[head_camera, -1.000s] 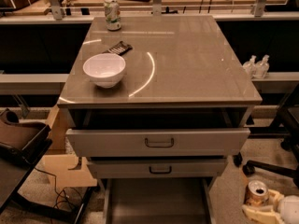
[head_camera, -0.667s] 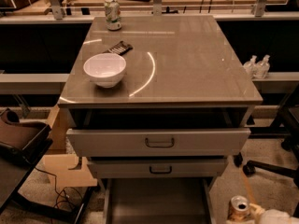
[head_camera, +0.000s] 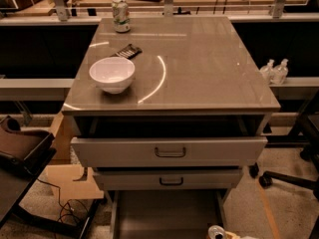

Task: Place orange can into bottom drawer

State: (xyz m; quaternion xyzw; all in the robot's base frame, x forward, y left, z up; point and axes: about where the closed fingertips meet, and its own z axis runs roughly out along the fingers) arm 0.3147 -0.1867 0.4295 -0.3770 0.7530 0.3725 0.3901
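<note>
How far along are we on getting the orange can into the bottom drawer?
Done: the bottom drawer is pulled open. In hand: the orange can, only its silver top showing, is at the bottom edge of view by the drawer's right wall, with the end effector beside it, mostly out of frame. Left: setting the can on the drawer floor and releasing; I can't tell whether it is inside yet.

Gripper [head_camera: 231, 235] at bottom edge, right of centre, mostly cropped.
</note>
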